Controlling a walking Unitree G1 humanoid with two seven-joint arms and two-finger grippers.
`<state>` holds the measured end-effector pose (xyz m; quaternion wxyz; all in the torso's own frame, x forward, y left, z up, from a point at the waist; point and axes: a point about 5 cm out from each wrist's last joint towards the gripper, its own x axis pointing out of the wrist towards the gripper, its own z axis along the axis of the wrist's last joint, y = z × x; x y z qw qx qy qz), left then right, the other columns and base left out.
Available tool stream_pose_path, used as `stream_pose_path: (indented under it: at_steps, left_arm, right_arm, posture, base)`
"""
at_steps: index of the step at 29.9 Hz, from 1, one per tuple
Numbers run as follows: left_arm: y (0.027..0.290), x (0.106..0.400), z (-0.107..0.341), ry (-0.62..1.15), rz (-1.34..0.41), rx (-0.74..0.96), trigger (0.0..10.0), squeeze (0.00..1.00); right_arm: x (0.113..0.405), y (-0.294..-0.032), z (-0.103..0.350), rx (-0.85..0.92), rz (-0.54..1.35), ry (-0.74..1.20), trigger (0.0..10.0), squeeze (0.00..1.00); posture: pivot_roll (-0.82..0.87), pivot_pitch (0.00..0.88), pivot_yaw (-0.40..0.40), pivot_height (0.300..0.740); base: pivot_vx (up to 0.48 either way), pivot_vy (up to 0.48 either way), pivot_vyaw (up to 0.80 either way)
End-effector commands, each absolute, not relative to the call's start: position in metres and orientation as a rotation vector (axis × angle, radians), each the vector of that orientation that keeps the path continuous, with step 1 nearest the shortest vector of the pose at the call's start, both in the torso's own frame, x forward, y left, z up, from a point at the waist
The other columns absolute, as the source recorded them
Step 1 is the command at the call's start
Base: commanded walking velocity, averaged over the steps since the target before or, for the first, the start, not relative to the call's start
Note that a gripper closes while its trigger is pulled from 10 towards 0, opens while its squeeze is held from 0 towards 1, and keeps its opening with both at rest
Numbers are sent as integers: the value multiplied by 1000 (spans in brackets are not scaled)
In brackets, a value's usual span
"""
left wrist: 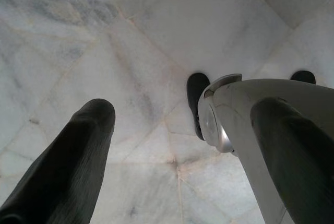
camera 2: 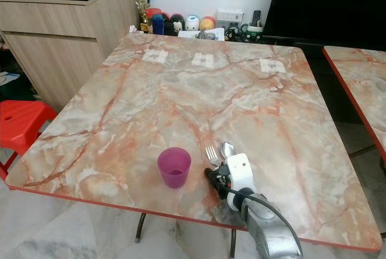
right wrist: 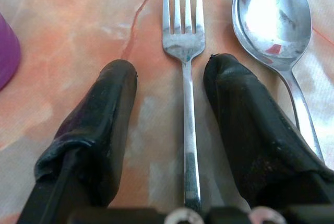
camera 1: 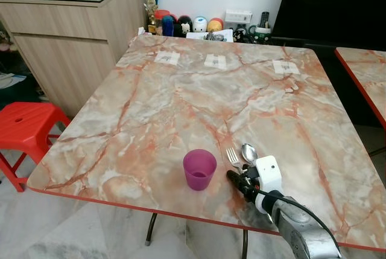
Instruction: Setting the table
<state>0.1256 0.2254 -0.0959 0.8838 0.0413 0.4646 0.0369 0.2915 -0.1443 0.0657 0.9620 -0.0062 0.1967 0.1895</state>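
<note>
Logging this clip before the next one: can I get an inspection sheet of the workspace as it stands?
Surface: marble-pattern table with a red edge; three paper tags near the far side.
Job's things: purple cup, fork and spoon side by side on the near edge.
Clutter: nothing seen on the table.
Grippers: right end effector open, fingers astride the fork handle; left end effector open, over the floor.
Cables: black cable along the right arm.
Surroundings: red stool, wooden cabinet, figurines by the wall, second table.

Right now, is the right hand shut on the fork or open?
Open. The right hand has a finger on either side of the fork, with bare table showing between each finger and the handle.
</note>
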Motion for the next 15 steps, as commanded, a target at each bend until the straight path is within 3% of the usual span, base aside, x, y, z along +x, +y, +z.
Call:
stream_pose_path:
  at_steps: [1, 3, 15]
  left_arm:
    - [219, 113, -102, 1020, 58, 77, 10000, 0]
    - [218, 113, -102, 1023, 54, 75, 10000, 0]
    - [216, 114, -102, 1023, 45, 76, 10000, 0]
  right_arm:
    - [280, -147, 46, -17, 380, 514, 10000, 0]
    - [280, -147, 47, -18, 385, 512, 0, 0]
    - [278, -143, 51, -35, 408, 517, 0, 0]
  posture:
    - [12, 97, -36, 740]
    - [10, 94, -37, 740]
    - [9, 87, -37, 740]
  base:
    - [0, 0, 0]
    - [0, 0, 0]
    - [0, 0, 0]
